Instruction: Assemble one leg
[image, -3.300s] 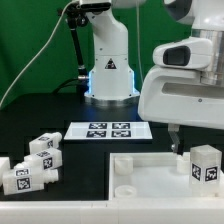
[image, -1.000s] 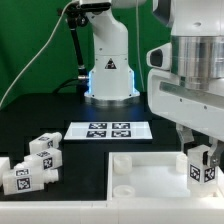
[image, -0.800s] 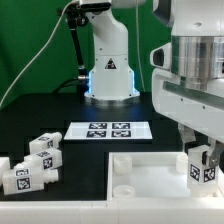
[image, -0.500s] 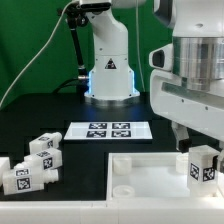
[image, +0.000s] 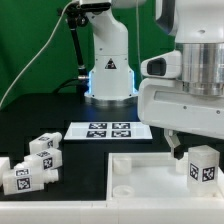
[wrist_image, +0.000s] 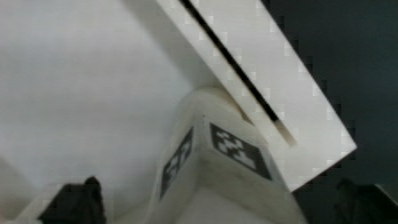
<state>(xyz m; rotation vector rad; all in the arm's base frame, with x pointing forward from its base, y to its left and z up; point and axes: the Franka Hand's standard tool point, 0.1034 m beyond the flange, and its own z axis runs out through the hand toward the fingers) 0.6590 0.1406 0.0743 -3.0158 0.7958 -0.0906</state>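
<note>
the leg (image: 203, 165) stands upright at the corner of the tray (image: 135, 175) on the exterior view's right, its tag facing the camera. the claw (image: 176, 146) hangs just above and beside it, not touching; one dark finger (image: 172, 141) shows under the arm's white housing, but whether the fingers are spread or pressed together i cannot tell. the wrist view looks down on the leg (wrist_image: 222, 150) from close above. three spare legs (image: 33, 160) lie close together on the black surface (image: 80, 150), near the marker board (image: 107, 130). my judgement: if the leg is only loosely seated, a sideways brush from the claw could tip it or knock it out of its socket.
</note>
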